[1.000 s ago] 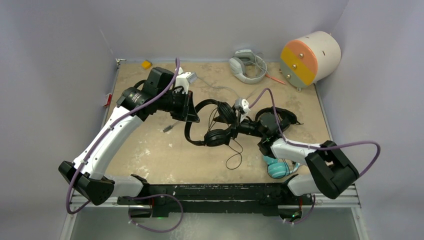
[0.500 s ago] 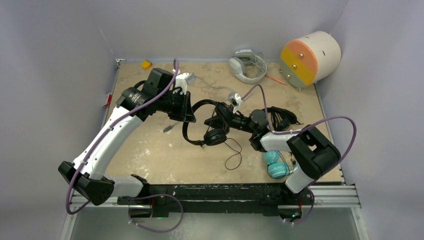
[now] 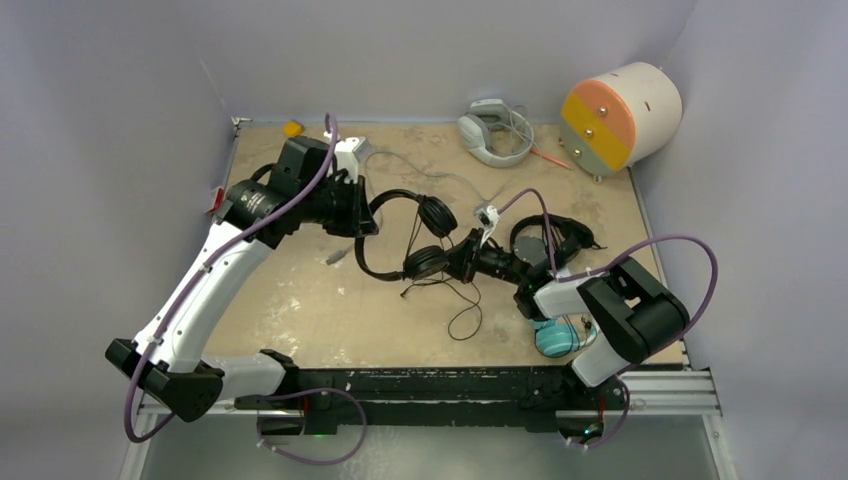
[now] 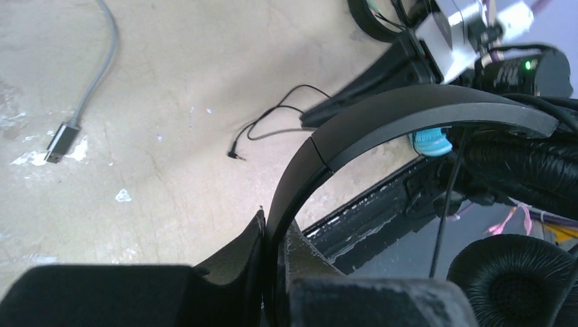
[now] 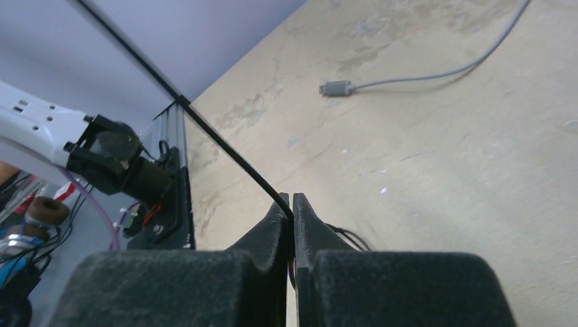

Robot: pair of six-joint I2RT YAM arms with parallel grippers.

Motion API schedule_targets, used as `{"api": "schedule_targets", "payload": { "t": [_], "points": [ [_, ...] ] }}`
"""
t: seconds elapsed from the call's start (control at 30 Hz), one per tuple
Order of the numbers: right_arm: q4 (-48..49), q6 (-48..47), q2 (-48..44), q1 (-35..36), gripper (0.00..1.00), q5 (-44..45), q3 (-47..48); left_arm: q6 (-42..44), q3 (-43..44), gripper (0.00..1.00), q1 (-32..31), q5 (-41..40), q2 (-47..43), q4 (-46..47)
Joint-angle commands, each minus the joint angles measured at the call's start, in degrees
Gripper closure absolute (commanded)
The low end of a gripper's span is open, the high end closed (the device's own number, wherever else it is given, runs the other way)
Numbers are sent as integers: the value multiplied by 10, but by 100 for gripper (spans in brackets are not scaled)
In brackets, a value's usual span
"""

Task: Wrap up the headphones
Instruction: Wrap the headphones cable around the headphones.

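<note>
2 white-and-black arms [image 3: 215,272], purple cables [image 3: 676,238], black tools [image 4: 275,231]

the right arm [image 3: 570,295] is hiding most of the teal headphones [image 3: 553,340]; in the left wrist view the bottom edge is cutting off a black ear pad [image 4: 511,279].

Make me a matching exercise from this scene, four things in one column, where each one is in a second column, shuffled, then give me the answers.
Things
1. slim black headphone band
2. thin black cord
3. grey USB cable
4. teal ear cup

Places
A. lying on the tan table, its plug free
B. clamped in the left gripper
C. tucked under the right arm, near the table's front edge
D. pinched in the right gripper

Pairs: 1-B, 2-D, 3-A, 4-C
</note>
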Motion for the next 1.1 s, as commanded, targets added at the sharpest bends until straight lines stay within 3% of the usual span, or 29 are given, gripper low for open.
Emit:
{"api": "schedule_targets", "payload": {
  "t": [0.0,0.13,0.4,0.57,0.8,1.07],
  "points": [
    [36,18,-17,33,97,-24,-25,-44,29,100,18,-8,-5,60],
    [96,39,-17,79,90,-36,-47,-82,-11,100,19,3,-8,118],
    [169,77,-20,157,89,-24,-33,-129,-76,100,21,-43,-19,183],
    [105,37,-66,209,88,0,-20,-152,-87,100,29,-118,-28,203],
    [-23,-26,-161,261,87,7,0,-166,-101,100,34,-286,-33,221],
    [-189,-17,-224,265,88,40,91,-15,-196,100,34,-387,-69,323]
  ]
}}
